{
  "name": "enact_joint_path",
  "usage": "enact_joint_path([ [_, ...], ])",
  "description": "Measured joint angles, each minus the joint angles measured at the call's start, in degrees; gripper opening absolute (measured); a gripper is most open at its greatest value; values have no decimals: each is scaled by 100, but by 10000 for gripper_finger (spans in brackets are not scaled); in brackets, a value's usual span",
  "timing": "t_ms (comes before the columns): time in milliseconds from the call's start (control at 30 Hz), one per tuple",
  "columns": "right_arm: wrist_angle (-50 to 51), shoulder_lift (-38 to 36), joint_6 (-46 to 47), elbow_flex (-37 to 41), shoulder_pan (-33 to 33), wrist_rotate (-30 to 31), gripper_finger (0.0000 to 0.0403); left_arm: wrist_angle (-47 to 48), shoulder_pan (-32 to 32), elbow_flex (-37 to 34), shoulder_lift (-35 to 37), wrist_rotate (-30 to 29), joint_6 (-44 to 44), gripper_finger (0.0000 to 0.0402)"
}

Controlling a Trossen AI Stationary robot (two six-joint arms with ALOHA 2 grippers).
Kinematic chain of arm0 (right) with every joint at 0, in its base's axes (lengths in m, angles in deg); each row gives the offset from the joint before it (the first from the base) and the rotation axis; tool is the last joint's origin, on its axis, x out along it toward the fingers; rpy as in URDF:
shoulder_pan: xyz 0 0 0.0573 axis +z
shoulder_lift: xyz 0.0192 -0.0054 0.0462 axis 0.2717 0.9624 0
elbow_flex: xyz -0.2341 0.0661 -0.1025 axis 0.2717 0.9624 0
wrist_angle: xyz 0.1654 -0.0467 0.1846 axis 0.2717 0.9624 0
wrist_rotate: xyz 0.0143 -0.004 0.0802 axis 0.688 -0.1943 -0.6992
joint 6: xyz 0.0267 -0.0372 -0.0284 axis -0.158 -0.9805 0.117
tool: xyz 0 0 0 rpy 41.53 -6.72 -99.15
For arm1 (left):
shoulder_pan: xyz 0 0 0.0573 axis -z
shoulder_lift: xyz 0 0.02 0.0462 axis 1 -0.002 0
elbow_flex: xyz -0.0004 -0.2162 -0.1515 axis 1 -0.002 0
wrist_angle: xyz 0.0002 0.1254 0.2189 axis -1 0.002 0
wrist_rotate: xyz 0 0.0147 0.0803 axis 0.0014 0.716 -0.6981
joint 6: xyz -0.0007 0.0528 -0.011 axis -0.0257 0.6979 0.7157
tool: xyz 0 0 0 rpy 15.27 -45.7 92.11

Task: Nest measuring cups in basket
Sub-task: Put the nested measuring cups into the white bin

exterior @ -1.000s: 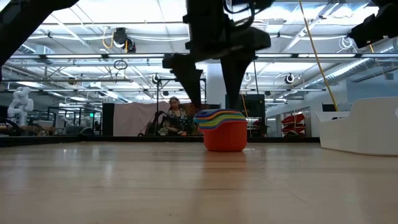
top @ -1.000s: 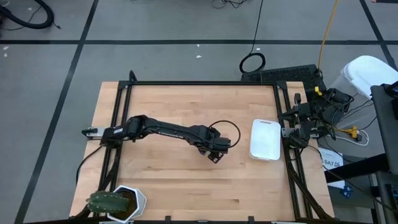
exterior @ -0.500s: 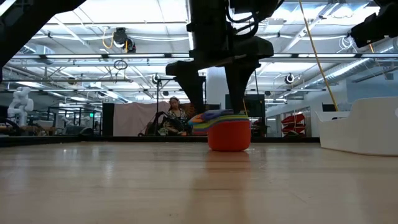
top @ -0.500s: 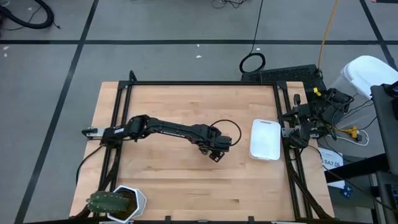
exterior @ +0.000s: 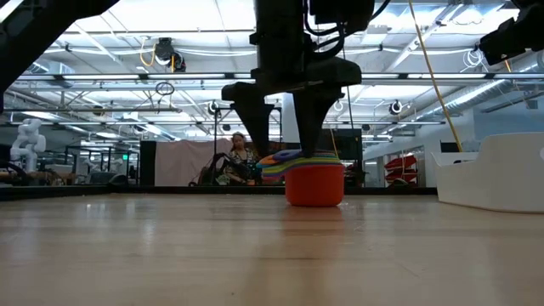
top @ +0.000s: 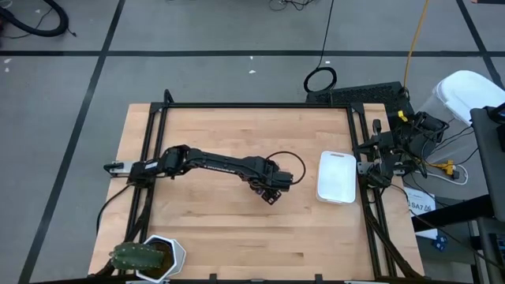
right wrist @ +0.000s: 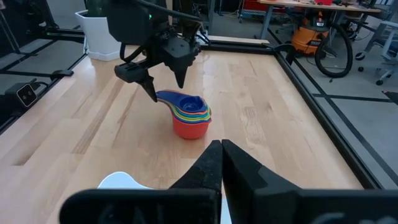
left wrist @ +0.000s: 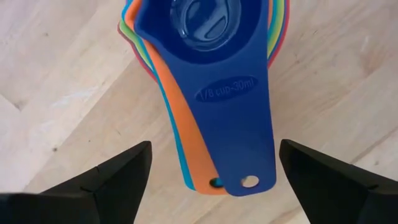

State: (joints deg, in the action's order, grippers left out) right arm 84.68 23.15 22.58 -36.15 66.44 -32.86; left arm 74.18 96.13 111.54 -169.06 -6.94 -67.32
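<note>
The measuring cups (exterior: 314, 185) are nested in one stack, red cup at the bottom on the table and a dark blue one on top (left wrist: 208, 25). Their flat handles (left wrist: 231, 106) fan out together. My left gripper (left wrist: 214, 155) hangs open over the stack (right wrist: 189, 121), pointing down, one finger on each side of the handles and clear of them. In the high view the gripper (top: 270, 195) hides the cups. The white basket (top: 337, 177) sits to the right of the stack. My right gripper (right wrist: 221, 152) is shut and waits past the basket at the table's right edge.
A white hexagonal pot with a green plant (top: 150, 256) stands at the table's near left corner. A black frame rail (top: 252, 105) borders the table. Bare wood lies between the stack and the basket (exterior: 501, 174). A person sits far off in the room (exterior: 240, 157).
My left gripper has come down lower over the stack and turned slightly, staying open. The stack has slid a little toward the table's right, and its handles now point more toward the left.
</note>
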Motion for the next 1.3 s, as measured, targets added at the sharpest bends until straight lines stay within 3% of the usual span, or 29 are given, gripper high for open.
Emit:
enact_joint_path([
  [767, -4, 0, 0, 0, -2, -6, 0, -125, -184, 2, -299, 70, 696, 348],
  [1300, -4, 0, 0, 0, -1, -6, 0, -163, -184, 2, -295, 378, 650, 152],
])
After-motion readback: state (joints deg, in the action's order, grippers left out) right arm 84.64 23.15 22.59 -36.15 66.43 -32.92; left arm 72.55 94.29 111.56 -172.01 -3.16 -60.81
